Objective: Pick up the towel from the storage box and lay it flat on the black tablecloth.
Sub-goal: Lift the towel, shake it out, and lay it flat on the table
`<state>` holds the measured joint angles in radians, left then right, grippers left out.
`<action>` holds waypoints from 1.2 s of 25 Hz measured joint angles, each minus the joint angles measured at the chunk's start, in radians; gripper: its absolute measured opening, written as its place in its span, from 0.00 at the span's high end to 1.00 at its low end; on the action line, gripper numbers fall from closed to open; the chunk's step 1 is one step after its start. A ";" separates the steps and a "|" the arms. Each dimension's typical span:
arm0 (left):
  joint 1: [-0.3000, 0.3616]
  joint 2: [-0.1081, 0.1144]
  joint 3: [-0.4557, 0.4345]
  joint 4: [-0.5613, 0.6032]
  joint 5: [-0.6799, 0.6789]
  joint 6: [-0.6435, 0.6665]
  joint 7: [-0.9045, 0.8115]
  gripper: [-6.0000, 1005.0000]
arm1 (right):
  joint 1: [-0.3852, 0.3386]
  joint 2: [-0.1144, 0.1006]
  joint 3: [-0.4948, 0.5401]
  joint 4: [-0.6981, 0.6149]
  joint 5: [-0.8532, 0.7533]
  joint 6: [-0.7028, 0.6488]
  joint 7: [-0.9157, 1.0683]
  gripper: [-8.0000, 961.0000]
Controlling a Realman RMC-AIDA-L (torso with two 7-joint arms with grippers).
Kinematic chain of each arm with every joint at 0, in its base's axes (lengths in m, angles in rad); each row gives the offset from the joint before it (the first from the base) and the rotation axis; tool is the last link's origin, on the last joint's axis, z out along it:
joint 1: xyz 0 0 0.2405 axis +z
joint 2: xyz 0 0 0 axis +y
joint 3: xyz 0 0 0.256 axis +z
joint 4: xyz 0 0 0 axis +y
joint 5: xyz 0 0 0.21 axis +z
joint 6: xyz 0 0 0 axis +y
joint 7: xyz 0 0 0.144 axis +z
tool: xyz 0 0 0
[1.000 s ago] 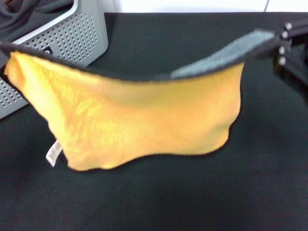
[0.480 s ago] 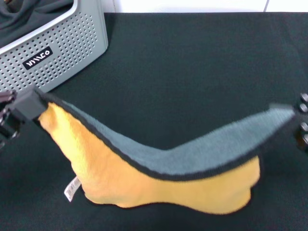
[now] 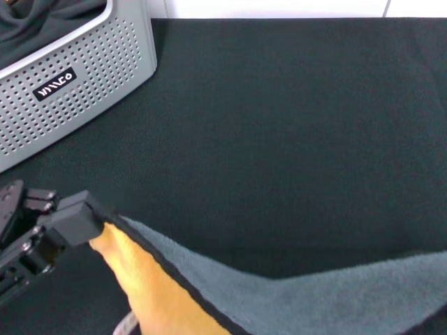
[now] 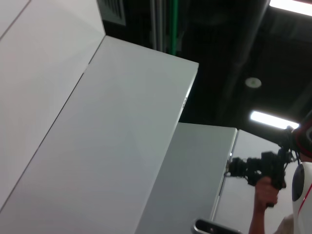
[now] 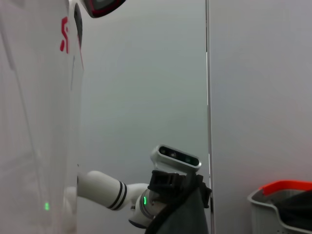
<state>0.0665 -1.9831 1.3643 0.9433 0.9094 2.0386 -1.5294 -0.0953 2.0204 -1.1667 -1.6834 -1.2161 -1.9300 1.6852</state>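
The towel (image 3: 314, 300) hangs stretched across the front of the head view, with its dark grey face up and its yellow-orange face (image 3: 150, 293) below. It runs off the frame at the bottom and right. My left gripper (image 3: 94, 225) is at the front left, shut on the towel's left corner. The right wrist view shows that gripper (image 5: 178, 187) farther off with grey towel (image 5: 183, 219) hanging from it. My right gripper is out of view. The storage box (image 3: 84, 77) stands at the back left on the black tablecloth (image 3: 279, 139).
A dark grey-black cloth (image 3: 42, 14) lies inside the storage box. A white wall edge (image 3: 279, 8) runs behind the table. The right wrist view shows a grey bin with a red rim (image 5: 282, 204). The left wrist view shows white cabinets (image 4: 122, 146) and the ceiling.
The towel has moved toward the front edge and lower, and more of its grey face now shows. My left gripper came forward with it. The right gripper has left the head view.
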 joint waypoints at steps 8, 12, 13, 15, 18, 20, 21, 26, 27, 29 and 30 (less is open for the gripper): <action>-0.101 -0.007 -0.006 -0.271 0.033 -0.003 0.066 0.98 | 0.018 -0.001 0.022 0.223 -0.085 0.065 -0.065 0.99; -0.262 -0.004 -0.007 -0.546 0.070 -0.006 0.198 0.98 | 0.089 -0.005 0.023 0.372 -0.149 0.108 -0.107 0.99; -0.293 -0.004 -0.007 -0.599 0.080 -0.007 0.232 0.98 | 0.111 -0.006 0.024 0.409 -0.164 0.126 -0.118 0.99; -0.374 -0.005 -0.007 -0.722 0.102 -0.012 0.330 0.98 | 0.148 -0.007 0.024 0.471 -0.191 0.164 -0.135 0.99; -0.415 -0.014 -0.007 -0.781 0.103 -0.053 0.397 0.98 | 0.204 -0.010 0.024 0.564 -0.226 0.215 -0.163 0.99; -0.419 -0.022 -0.019 -0.781 0.095 -0.111 0.406 0.98 | 0.239 -0.013 0.024 0.620 -0.235 0.239 -0.183 0.99; -0.420 -0.024 -0.027 -0.779 0.093 -0.139 0.407 0.98 | 0.258 -0.014 0.024 0.648 -0.238 0.251 -0.194 0.99; -0.427 -0.033 -0.065 -0.779 0.092 -0.269 0.409 0.98 | 0.358 -0.016 0.024 0.793 -0.265 0.330 -0.254 0.99; -0.430 -0.034 -0.071 -0.776 0.092 -0.299 0.412 0.98 | 0.377 -0.015 0.024 0.817 -0.271 0.345 -0.265 0.99; -0.434 -0.033 -0.078 -0.765 0.092 -0.344 0.415 0.98 | 0.414 -0.011 0.023 0.856 -0.286 0.382 -0.284 0.99; -0.435 -0.031 -0.079 -0.756 0.092 -0.371 0.416 0.98 | 0.426 -0.009 0.022 0.868 -0.292 0.405 -0.289 0.99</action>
<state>-0.3680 -2.0145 1.2849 0.1871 1.0017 1.6681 -1.1132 0.3307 2.0113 -1.1451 -0.8150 -1.5081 -1.5252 1.3963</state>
